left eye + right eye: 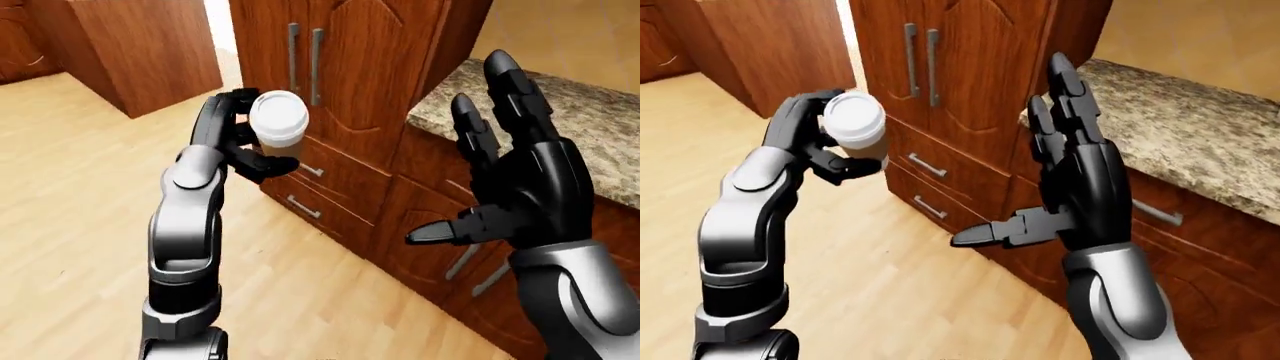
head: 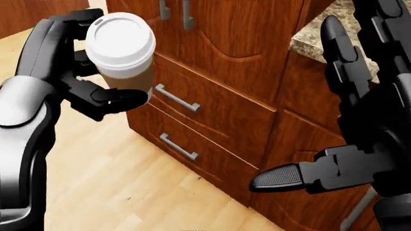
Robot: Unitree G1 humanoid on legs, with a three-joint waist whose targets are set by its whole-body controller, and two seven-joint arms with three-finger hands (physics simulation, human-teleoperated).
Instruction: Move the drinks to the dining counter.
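A paper coffee cup (image 2: 122, 53) with a white lid and brown sleeve is held in the air at the upper left of the head view. My left hand (image 2: 90, 72) is shut on it, fingers behind the cup and thumb curled under its base. My right hand (image 1: 470, 172) stands open at the right, fingers spread upward and thumb pointing left, with nothing in it. No other drink shows in any view.
Dark wooden cabinets (image 2: 225, 57) with drawers and metal handles (image 2: 177, 98) fill the middle. A speckled granite counter (image 1: 1180, 127) runs off to the right. Light wooden floor (image 1: 80, 165) lies at the left, with another wooden cabinet block (image 1: 140, 52) at the top left.
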